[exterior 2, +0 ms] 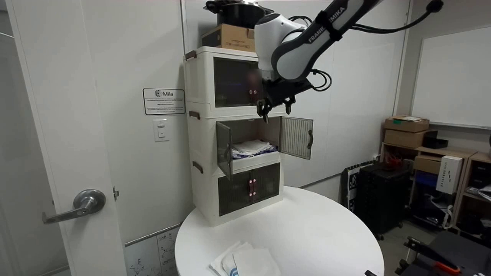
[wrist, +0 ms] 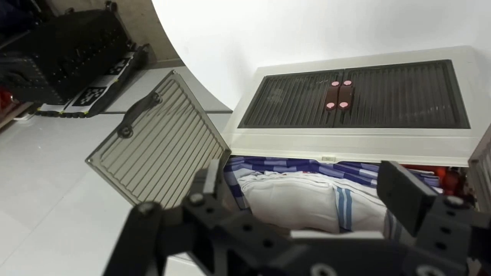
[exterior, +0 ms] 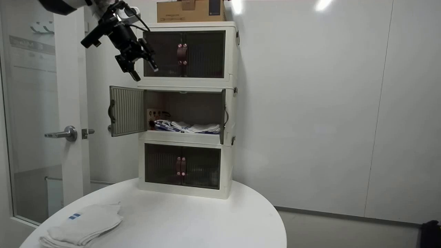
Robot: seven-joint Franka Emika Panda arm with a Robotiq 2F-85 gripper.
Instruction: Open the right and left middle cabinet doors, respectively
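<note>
Gripper (wrist: 306,179) spread wide, 2 middle cabinet doors (exterior: 128,111) below it, both standing open

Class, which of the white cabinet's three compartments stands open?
The middle compartment: both its doors are swung outward, showing folded cloths inside, while the top doors and bottom doors are shut.

Robotics lab — Mila sign (exterior 2: 164,101), whiteboard (exterior 2: 456,78), Franka arm (exterior 2: 303,57)

The wrist view's edge crops the left middle cabinet door (wrist: 484,168).
</note>
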